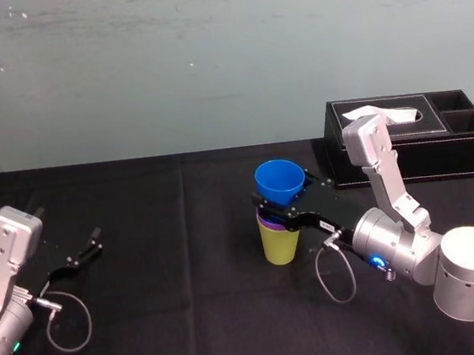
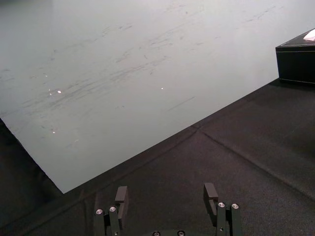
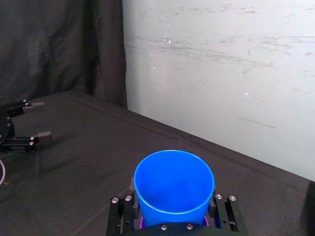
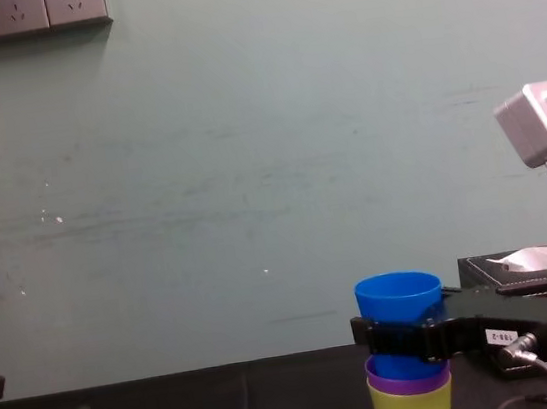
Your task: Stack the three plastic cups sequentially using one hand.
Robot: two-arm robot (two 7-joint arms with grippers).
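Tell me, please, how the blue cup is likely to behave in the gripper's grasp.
The blue cup looks like smooth plastic, so it is probably light and slippery; its taper could let it slide in the right gripper opening around it. Nested in the purple cup over the yellow-green cup, the tall stack may tip if nudged sideways.

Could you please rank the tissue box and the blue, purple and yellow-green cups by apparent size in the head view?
1. The tissue box.
2. The blue cup and yellow-green cup: their visible parts look alike, so they are left unranked.
3. The purple cup, just a nested rim band.
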